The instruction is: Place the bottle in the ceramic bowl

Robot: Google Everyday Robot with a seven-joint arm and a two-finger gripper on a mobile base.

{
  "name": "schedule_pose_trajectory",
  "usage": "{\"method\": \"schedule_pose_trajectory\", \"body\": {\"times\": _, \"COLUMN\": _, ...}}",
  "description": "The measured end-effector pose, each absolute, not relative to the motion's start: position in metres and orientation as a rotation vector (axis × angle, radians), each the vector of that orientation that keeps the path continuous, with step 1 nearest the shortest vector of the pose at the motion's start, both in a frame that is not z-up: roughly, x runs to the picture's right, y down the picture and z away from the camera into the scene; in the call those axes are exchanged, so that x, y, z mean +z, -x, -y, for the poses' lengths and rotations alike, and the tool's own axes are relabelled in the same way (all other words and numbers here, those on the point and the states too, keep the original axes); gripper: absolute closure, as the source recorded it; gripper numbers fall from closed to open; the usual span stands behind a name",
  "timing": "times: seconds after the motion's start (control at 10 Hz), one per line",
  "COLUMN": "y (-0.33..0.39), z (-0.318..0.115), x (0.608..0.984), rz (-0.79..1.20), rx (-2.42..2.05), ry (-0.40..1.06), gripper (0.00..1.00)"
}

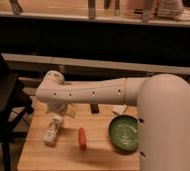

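While the bottle [52,132] lies flat near the left edge of the bench [40,156], the gripper [59,110] hangs just above its far end, jaws spread, pinching nothing. Orange stick [81,138] mid-bench, beside the bottle. Ceramic bowl [124,133] toward the right edge, well apart.

From my gripper [59,115], over the left half of the wooden table [35,156], an orange carrot-like stick [81,138] lies at four o'clock, flat on the wood, its length pointing toward twelve. At three o'clock, near the table's far edge, sits a small dark object [94,107]. Farther along the same line is a white thing [119,109] I cannot make out. A black chair [2,107] stands beside the table at nine o'clock. At twelve o'clock a pale ledge [113,65] runs across.
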State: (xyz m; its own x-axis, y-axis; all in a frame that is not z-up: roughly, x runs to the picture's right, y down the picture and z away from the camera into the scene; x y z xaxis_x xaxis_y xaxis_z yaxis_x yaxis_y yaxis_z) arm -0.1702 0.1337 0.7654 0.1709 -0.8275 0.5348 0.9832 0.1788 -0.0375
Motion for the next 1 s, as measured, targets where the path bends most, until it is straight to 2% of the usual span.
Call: {"method": "schedule_pose_trajectory", "body": {"times": 1.0, "y": 0.206, "z": -0.154, "x": 0.788, "rz": 0.467, "rx": -1.451, "ry": 0.429, "gripper": 0.2}}
